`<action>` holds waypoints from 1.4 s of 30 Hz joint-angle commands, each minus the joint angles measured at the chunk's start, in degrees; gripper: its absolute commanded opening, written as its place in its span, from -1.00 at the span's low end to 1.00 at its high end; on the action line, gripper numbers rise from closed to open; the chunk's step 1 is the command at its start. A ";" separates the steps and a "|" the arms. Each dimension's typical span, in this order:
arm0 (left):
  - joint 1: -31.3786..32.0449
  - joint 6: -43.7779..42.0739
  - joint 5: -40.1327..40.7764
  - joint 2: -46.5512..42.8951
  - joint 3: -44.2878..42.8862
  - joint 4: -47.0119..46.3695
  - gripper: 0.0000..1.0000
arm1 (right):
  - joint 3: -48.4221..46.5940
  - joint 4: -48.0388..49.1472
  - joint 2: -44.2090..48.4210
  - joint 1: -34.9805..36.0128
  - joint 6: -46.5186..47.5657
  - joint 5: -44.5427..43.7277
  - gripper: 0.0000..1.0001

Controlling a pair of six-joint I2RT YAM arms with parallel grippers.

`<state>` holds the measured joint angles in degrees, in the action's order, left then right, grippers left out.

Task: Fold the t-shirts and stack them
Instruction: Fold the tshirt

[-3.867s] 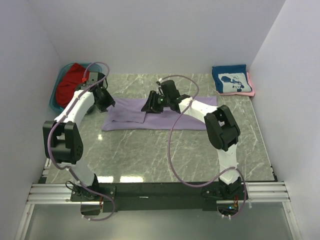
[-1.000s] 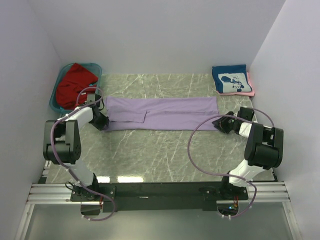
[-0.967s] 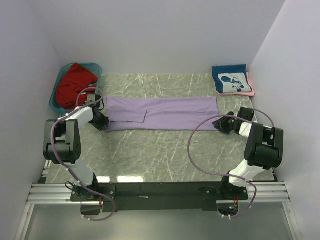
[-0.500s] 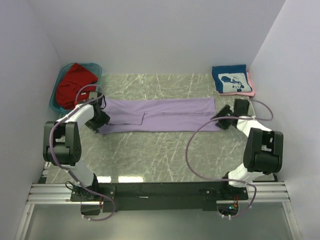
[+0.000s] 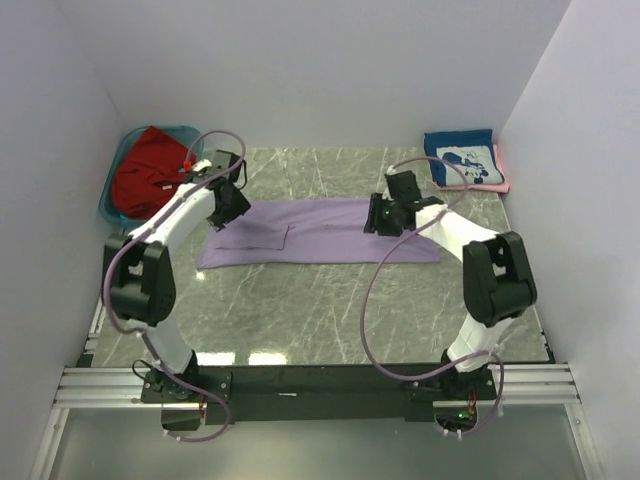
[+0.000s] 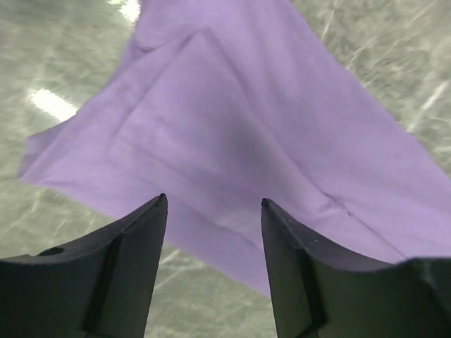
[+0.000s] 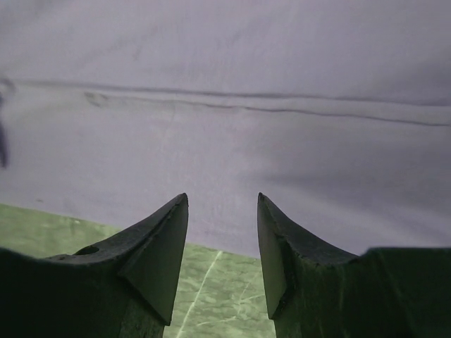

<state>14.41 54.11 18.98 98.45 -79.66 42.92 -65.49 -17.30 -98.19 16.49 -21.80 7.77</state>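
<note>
The lavender t-shirt (image 5: 310, 238) lies flat on the marble table (image 5: 330, 310) as a long folded strip. My left gripper (image 5: 228, 205) hovers over its left end, open and empty. The left wrist view shows the lavender cloth (image 6: 232, 105) spread below the left gripper (image 6: 213, 204). My right gripper (image 5: 385, 215) is over the strip's right part, open with nothing in it. The right wrist view shows the right gripper (image 7: 223, 198) just above the lavender cloth's (image 7: 225, 84) near edge. A red t-shirt (image 5: 148, 160) fills the tub. A folded navy t-shirt (image 5: 460, 160) rests on a pink one (image 5: 502, 178).
The teal tub (image 5: 108, 205) stands at the back left corner. The navy-and-pink stack sits at the back right against the wall. White walls close in three sides. Marble shows in front of the lavender strip.
Both grippers have opened, let go of the lavender shirt's ends and moved inward and toward the back, over the cloth. The strip is about as long as before.
</note>
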 commanded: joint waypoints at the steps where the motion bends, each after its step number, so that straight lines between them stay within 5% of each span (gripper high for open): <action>1: 1.14 -1.63 -1.67 5.69 -3.30 0.85 0.22 | -4.46 -4.67 -2.61 2.31 3.52 -4.25 0.03; 18: 2.55 -4.62 1.14 22.83 -10.33 3.40 0.27 | -11.67 -22.33 -15.54 13.12 8.26 -6.81 0.05; 29: 2.46 -23.16 2.73 30.74 -21.32 -4.59 0.56 | -10.61 -32.61 -15.97 28.57 10.90 10.31 0.04; 42: 2.99 -41.01 -2.72 35.93 -28.27 -17.95 0.86 | -41.55 -37.55 -33.03 41.78 10.73 19.83 0.04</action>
<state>17.23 18.50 18.24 131.92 -106.13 29.85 -103.20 -53.67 -129.80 58.28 -10.63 25.04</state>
